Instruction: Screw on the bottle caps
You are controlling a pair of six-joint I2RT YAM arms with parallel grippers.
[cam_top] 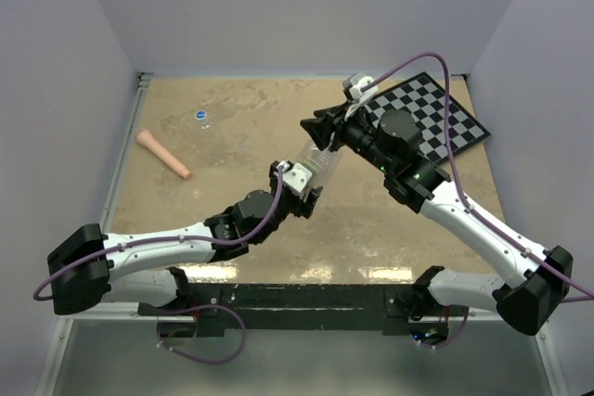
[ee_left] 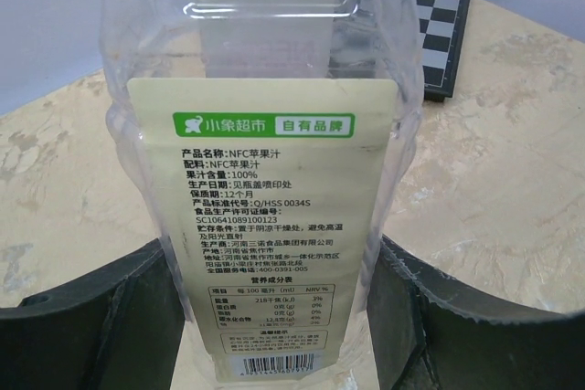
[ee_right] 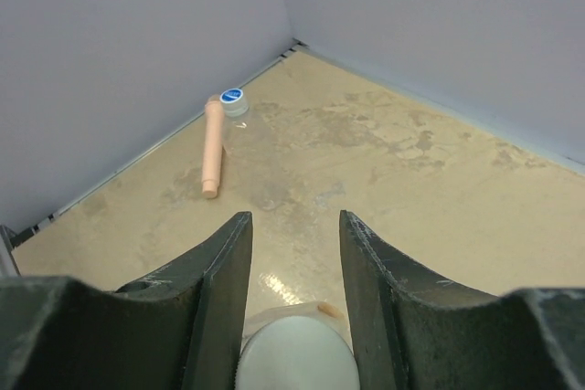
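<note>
My left gripper [cam_top: 301, 185] [ee_left: 274, 317] is shut on the wide clear bottle [cam_top: 322, 164], holding its lower body tilted up above the table; the beige printed label [ee_left: 265, 198] fills the left wrist view. My right gripper [cam_top: 317, 134] [ee_right: 293, 218] is at the bottle's top, its fingers closed on either side of the white cap [ee_right: 294, 353]. The small clear bottle [cam_top: 201, 119] stands at the far left of the table with the blue cap [ee_right: 232, 95] on top of it.
A pink stick [cam_top: 164, 154] [ee_right: 213, 148] lies near the small bottle by the left wall. A black-and-white checkerboard [cam_top: 434, 121] [ee_left: 443, 25] lies at the back right. Grey walls enclose the tan table [cam_top: 225, 266].
</note>
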